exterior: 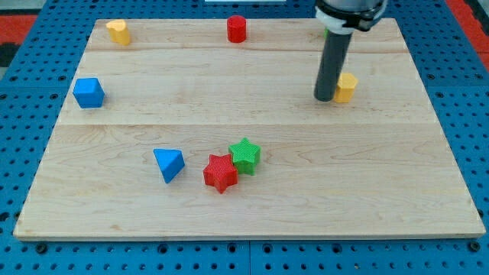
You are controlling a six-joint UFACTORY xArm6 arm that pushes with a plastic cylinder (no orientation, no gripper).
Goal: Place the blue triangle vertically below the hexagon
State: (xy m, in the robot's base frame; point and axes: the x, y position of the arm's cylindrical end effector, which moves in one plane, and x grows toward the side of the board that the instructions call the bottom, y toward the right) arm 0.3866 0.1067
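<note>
The blue triangle [169,164] lies on the wooden board at the lower left of centre. The yellow hexagon [346,87] sits at the view's right, in the upper half. My tip [324,98] rests on the board just left of the yellow hexagon, touching or nearly touching it. The blue triangle is far to the lower left of the tip.
A red star [220,173] and a green star [245,155] touch each other right of the triangle. A blue cube [89,92] is at the left edge. A yellow heart-like block [118,32] and a red cylinder [237,29] stand along the top edge.
</note>
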